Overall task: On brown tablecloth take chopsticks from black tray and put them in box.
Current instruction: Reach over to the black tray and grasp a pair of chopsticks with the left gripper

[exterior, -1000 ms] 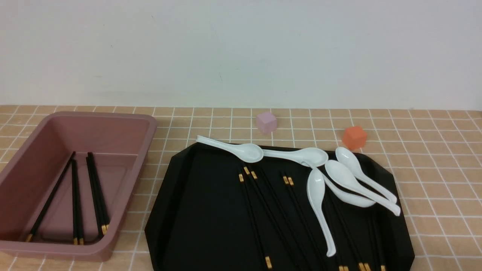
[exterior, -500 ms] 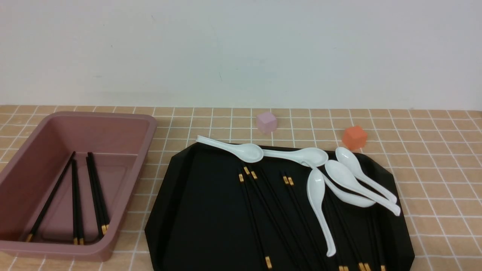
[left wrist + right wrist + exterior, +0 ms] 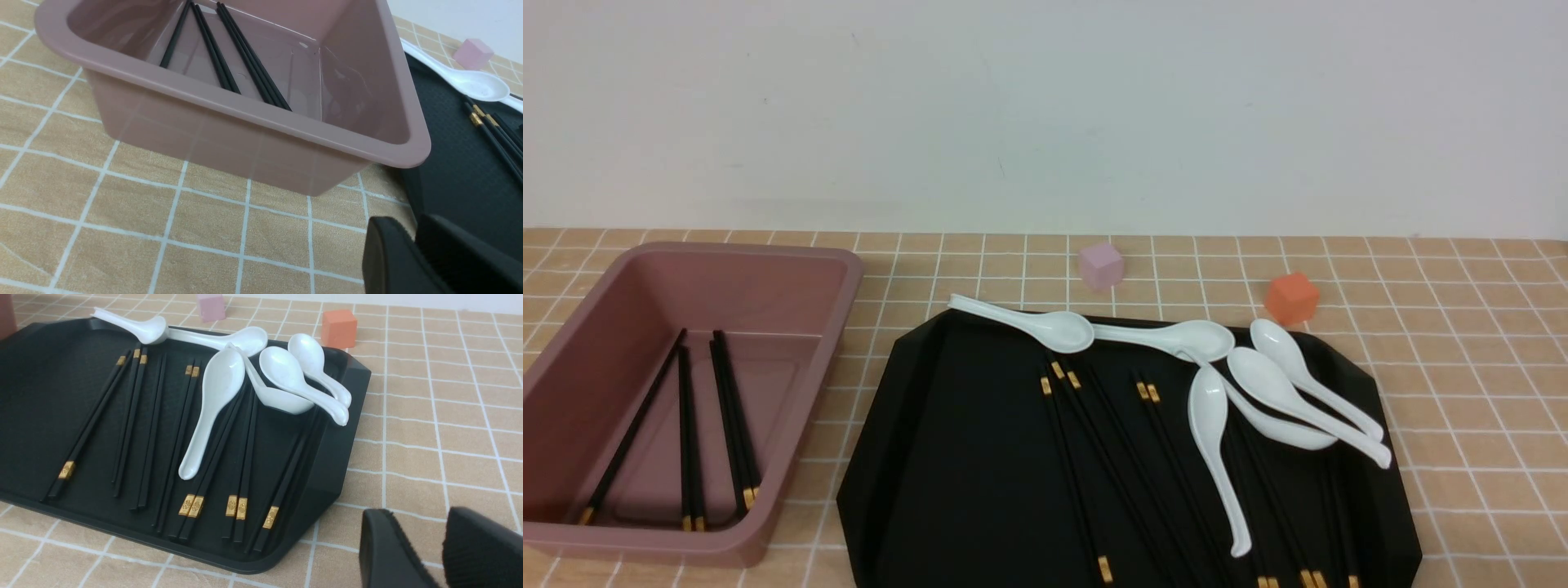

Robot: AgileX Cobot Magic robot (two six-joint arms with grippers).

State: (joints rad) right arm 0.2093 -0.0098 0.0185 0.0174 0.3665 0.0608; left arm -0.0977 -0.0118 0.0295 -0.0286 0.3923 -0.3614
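Mid-task: both tools empty, low beside the tray (image 3: 890, 457).
Some chopsticks (image 3: 687, 437) lie flat in the box (image 3: 845, 278); most are on the tray, several pinned under spoons (image 3: 1209, 416) — whether the left tool (image 3: 414, 228) is open or closed cannot be told from this angle; the right tool (image 3: 423, 516) is open.

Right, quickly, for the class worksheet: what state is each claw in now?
Left claw: cannot be told from this angle; nothing visibly held.
Right claw: open, empty.

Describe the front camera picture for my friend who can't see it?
A black tray holds black chopsticks and white spoons on a brown tablecloth. To its left, a pink-brown box holds more chopsticks; a pink cube and an orange cube sit behind the tray.
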